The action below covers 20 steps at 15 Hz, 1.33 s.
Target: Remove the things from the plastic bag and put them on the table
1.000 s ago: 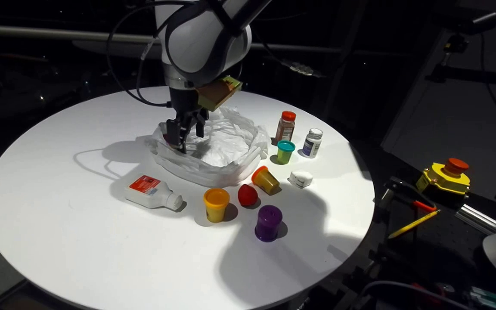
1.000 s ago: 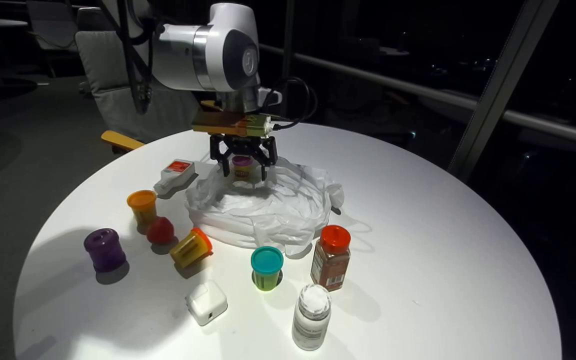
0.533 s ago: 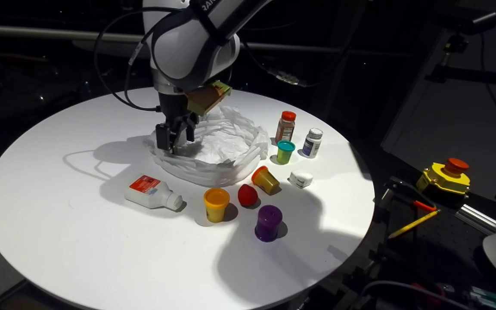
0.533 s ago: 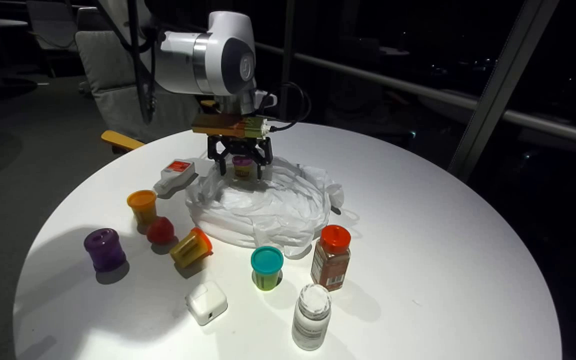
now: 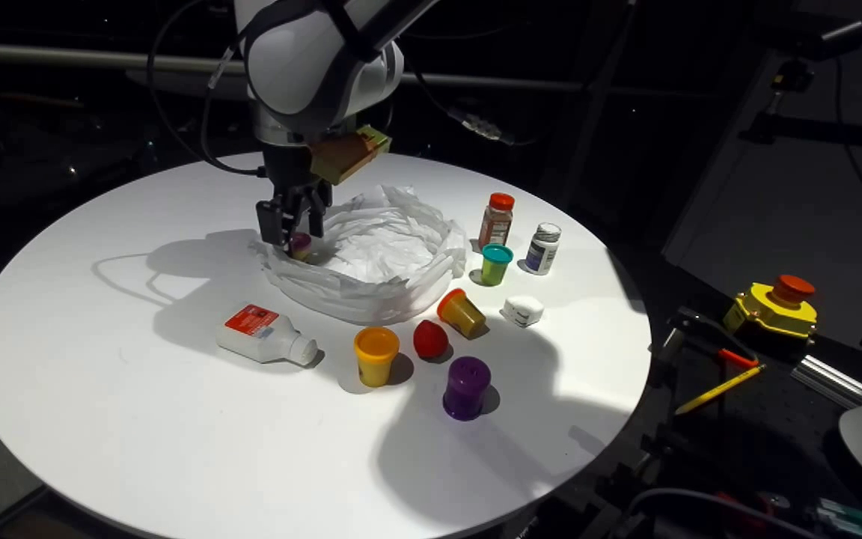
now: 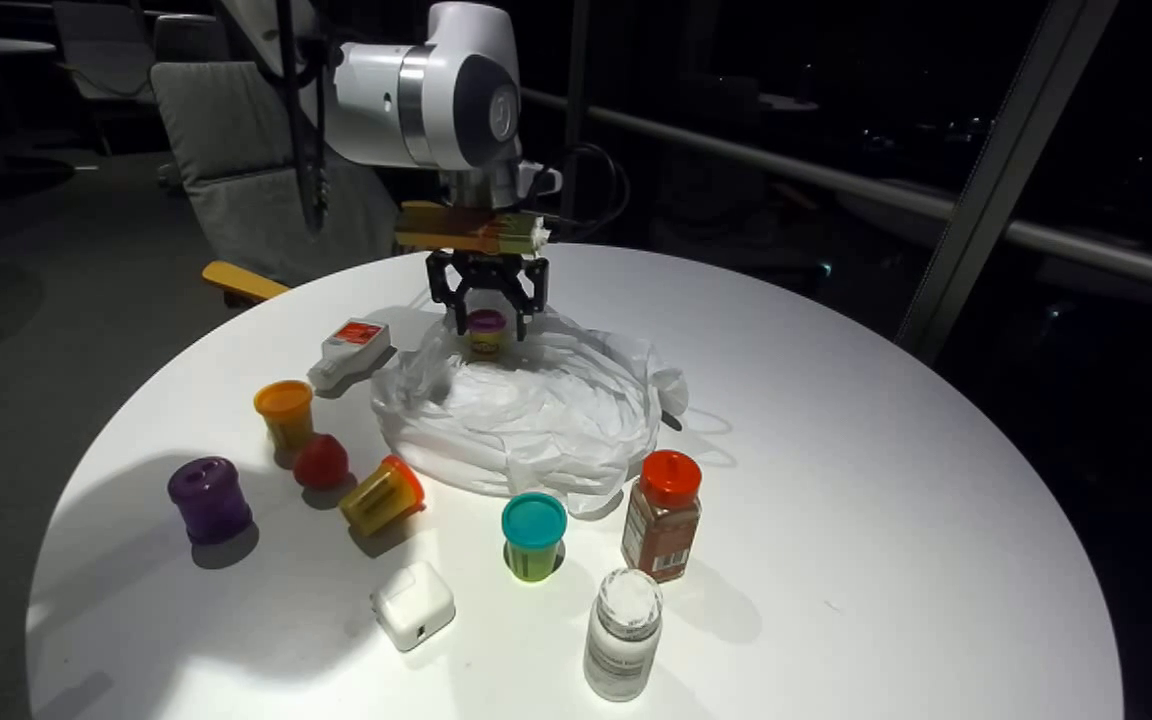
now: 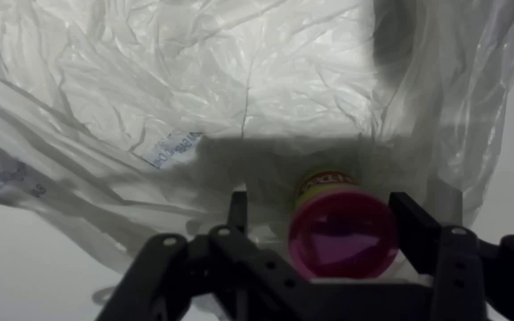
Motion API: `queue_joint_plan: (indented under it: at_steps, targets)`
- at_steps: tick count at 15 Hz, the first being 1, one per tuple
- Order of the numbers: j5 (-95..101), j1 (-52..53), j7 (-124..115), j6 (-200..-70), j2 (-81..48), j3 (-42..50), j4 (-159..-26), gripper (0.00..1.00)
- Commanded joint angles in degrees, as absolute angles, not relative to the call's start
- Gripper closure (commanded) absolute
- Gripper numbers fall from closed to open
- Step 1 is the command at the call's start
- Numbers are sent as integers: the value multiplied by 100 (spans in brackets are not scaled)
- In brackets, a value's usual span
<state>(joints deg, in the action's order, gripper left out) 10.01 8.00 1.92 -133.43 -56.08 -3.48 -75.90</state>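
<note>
your tub with the purple lid (image 6: 485, 337) is inside the plastic bag (image 6: 476, 462), standing up close to the bag's edge. your gripper (image 7: 318, 196) is spread wider than the lid and does not hold the tub yet; its fingers (image 7: 413, 232) stand one to each side. the tub is not in the middle in the wrist view: the near finger is right by the lid, and you can't tell if it touches. the other has a gap. so if you squeeze now, the near one may push the tub over first. the tips also look high up, so the grip might slip or pop the lid off.

next, mind the bag. it looks thin and floppy, and its folds are near the tips. if you pinch one with the tub, the whole bag may come up too.

if the bag drags, it could knock the tipped tub (image 6: 379, 498) just beside it, then the red toy (image 6: 321, 462), which may roll. the jar with the red cap (image 6: 663, 520) and the tub with the teal lid (image 6: 533, 540) stand near and could fall. the table (image 6: 856, 520) is flat, so a rolling thing could drop off its edge.
</note>
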Motion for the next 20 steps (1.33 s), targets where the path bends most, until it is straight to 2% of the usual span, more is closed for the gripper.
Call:
queue_joint_plan:
  at_steps: [1,4,5,10,16,20]
  targets:
    - [786,775,416,-12990,-5915,-422,-7019,51]
    - [835,845,326,-12922,-5910,-359,-6957,72]
    - [876,902,190,-12891,-5811,-287,-7044,74]
    - [1154,1287,-780,-12865,-5067,204,-7808,76]
    - [1860,1999,-2242,-12856,-3859,805,-9368,76]
    - [1893,2030,-2083,-12867,-3355,369,-10161,76]
